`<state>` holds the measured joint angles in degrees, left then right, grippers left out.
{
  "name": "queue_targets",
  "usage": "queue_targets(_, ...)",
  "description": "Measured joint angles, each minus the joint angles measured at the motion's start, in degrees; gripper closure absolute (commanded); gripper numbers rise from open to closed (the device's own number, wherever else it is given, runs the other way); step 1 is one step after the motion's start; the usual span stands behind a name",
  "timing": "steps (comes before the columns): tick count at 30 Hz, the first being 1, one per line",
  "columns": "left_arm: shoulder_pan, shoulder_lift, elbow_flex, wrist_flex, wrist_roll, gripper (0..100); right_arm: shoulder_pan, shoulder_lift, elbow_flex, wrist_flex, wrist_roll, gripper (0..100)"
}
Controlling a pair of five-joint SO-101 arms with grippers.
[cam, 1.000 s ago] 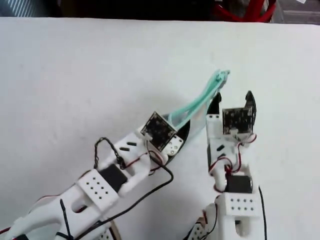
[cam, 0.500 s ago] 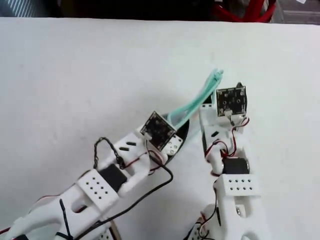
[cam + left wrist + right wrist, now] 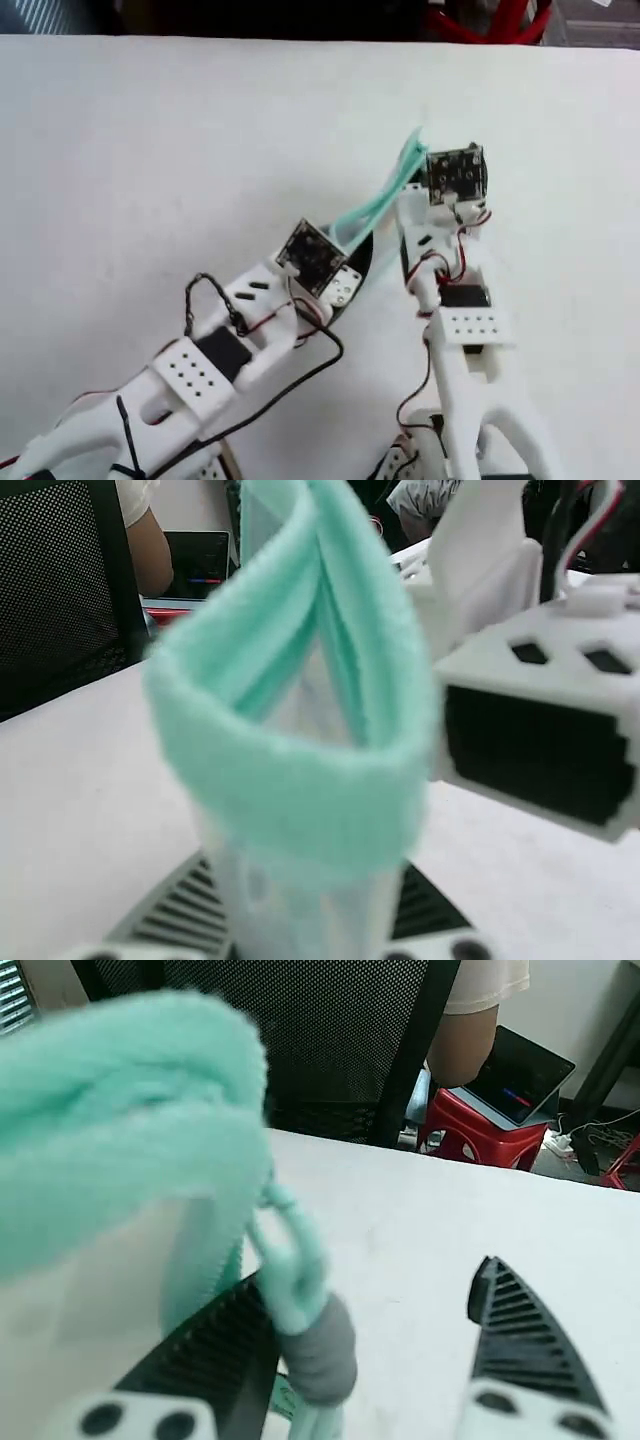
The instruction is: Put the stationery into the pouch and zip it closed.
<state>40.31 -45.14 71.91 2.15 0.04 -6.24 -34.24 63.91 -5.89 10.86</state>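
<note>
A pouch (image 3: 380, 205) with mint green trim and a clear body is lifted off the white table (image 3: 150, 150), slanting up and away. My left gripper (image 3: 352, 262) is shut on its near end; in the left wrist view the pouch (image 3: 300, 710) stands up between the ribbed black fingers (image 3: 175, 920). My right gripper (image 3: 412, 185) is at the pouch's far end, open. In the right wrist view the pouch's trim (image 3: 120, 1150) lies against one black finger (image 3: 215, 1350), and a grey zipper pull (image 3: 322, 1352) on a mint loop hangs in the gap of the right gripper (image 3: 370, 1330).
The right arm's white body (image 3: 540, 710) stands close beside the held pouch. Beyond the table's far edge are a black mesh chair (image 3: 300, 1040) and a red stool (image 3: 480, 1130). Bare table lies to the left and far side of both arms.
The right arm has moved forward and leftward until its gripper is at the pouch's far end. The pouch's far tip has shifted slightly left. The left arm has barely moved.
</note>
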Motion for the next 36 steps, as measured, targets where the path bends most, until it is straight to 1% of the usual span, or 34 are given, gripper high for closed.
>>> queue_targets(2,0.00,0.00,0.00,0.00,0.00,98,0.26,1.49,-0.97,-0.09,0.00,75.0)
queue_targets(7,0.18,0.00,0.00,0.00,-0.09,98,1.49,1.05,-0.62,-0.26,0.09,86.8)
queue_targets(13,0.70,0.00,0.18,0.00,-0.35,98,2.37,-3.69,3.60,-0.44,0.00,90.1)
queue_targets(16,1.05,0.00,0.18,0.00,-0.35,98,2.37,-6.24,6.07,-0.44,0.00,88.2)
queue_targets(20,1.14,0.00,0.18,0.00,-0.35,98,2.46,-9.23,9.67,-0.35,0.00,76.1)
queue_targets(22,1.32,0.00,0.18,0.00,-0.35,98,2.46,-10.55,11.60,0.26,0.00,73.0)
queue_targets(28,1.32,0.00,0.18,0.00,-0.35,98,2.46,-12.40,13.89,0.44,0.00,75.8)
queue_targets(36,1.41,0.00,0.18,0.00,-0.35,98,2.46,-12.40,16.35,-5.19,0.00,76.6)
